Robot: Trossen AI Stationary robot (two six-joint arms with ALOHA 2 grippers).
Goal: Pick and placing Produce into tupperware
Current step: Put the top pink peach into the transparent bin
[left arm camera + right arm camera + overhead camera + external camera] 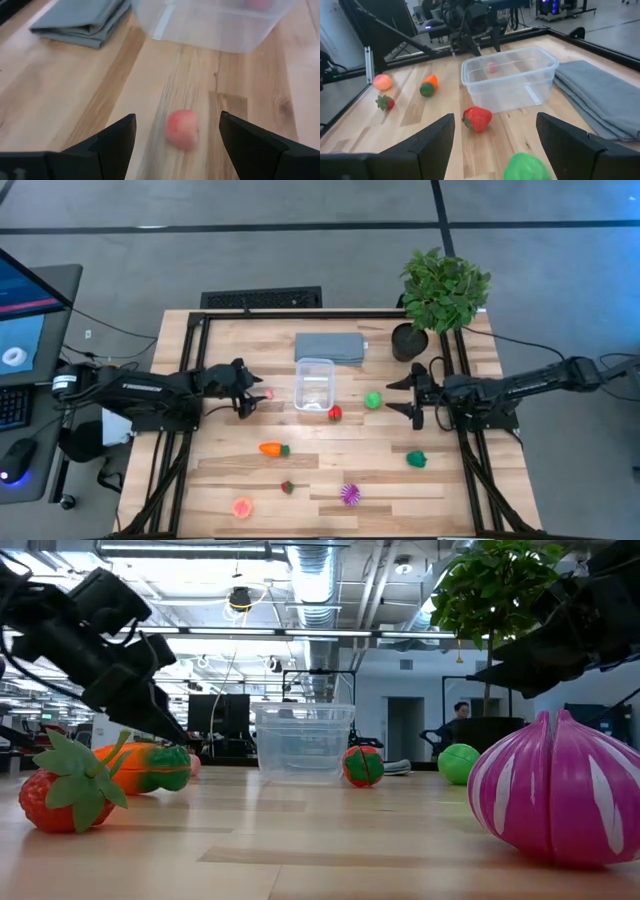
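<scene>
The clear tupperware [314, 383] stands mid-table with nothing in it. Produce lies around it: a small pink ball [268, 393] to its left, a red strawberry [335, 413] at its near right corner, a green ball [373, 400], a carrot [272, 448], a green piece [417, 459], a small strawberry [287, 487], a purple onion [350, 495] and a pink peach [243, 507]. My left gripper [250, 394] is open just left of the pink ball [182, 129]. My right gripper [392, 398] is open just right of the green ball [527, 167].
A folded grey cloth [330, 347] lies behind the tub. A potted plant [440, 290] stands at the far right corner. A black frame [190, 360] runs along the table's edges. Bare wood lies between the carrot and the green piece.
</scene>
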